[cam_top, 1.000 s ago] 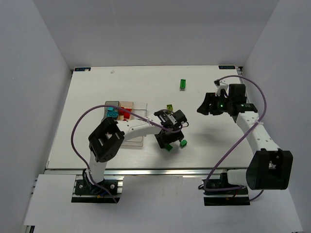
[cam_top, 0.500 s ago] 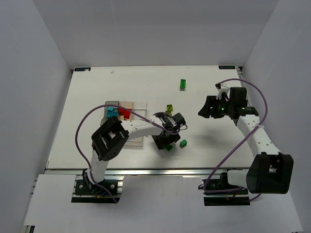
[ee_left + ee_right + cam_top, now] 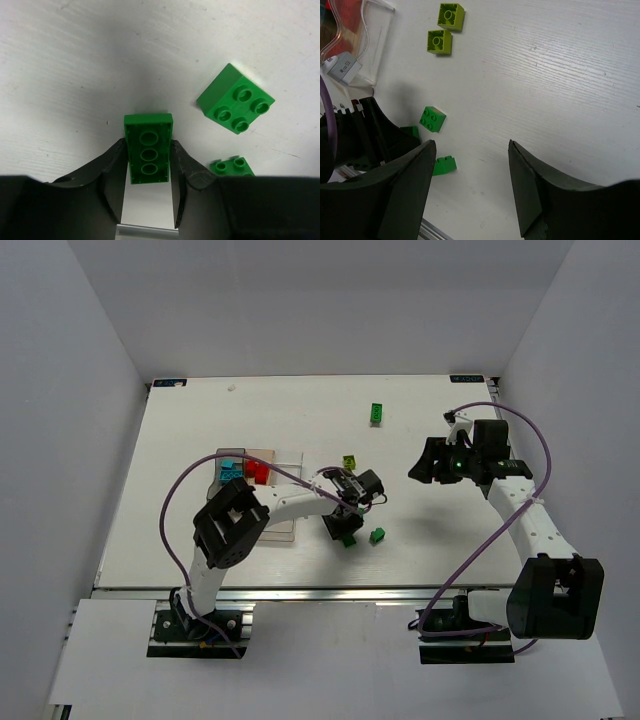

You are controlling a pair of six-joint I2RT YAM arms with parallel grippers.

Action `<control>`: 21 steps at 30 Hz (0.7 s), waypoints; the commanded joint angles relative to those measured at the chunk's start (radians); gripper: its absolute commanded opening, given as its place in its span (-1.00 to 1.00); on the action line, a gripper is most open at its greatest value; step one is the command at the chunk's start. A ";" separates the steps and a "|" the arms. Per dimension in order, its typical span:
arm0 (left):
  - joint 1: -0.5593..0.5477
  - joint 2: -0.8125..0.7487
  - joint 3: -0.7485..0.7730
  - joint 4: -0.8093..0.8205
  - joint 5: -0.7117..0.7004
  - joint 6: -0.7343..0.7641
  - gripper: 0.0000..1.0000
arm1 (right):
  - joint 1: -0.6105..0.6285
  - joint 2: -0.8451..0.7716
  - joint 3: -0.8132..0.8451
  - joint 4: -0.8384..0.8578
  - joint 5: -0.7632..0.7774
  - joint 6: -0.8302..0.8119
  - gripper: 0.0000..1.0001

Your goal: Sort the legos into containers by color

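Observation:
My left gripper (image 3: 148, 156) is shut on a long dark green lego (image 3: 148, 142) that lies underside up on the table, one jaw pressed against each long side. A square green lego (image 3: 235, 99) lies just to its right, and another green one (image 3: 231, 166) shows at the finger's edge. From above, the left gripper (image 3: 345, 528) sits near a green lego (image 3: 377, 535). Further legos are a lime one (image 3: 349, 461) and a far green one (image 3: 377, 412). The containers (image 3: 285, 530) hold cyan (image 3: 232, 470) and red (image 3: 258, 473) legos. My right gripper (image 3: 432, 462) hovers open and holds nothing.
The right wrist view shows two lime legos (image 3: 451, 14) (image 3: 439, 41), a square green one (image 3: 432, 119), a green one on its side (image 3: 443, 165) and a clear container corner (image 3: 370, 45). The left arm's purple cable (image 3: 175, 495) loops over the containers.
The left jaws have closed onto the long green lego, after standing wide around it. The right arm has shifted only slightly.

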 commanded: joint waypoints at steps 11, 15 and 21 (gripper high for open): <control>0.009 -0.211 0.177 -0.066 -0.239 0.388 -0.90 | -0.002 -0.033 0.022 -0.051 -0.130 -0.086 0.10; 0.090 -0.298 0.158 -0.098 -0.318 0.451 -1.00 | 0.004 -0.036 0.000 -0.079 -0.236 -0.151 -0.59; 0.219 -0.310 0.111 -0.118 -0.338 0.575 -1.00 | 0.044 -0.055 -0.032 -0.132 -0.344 -0.313 -0.71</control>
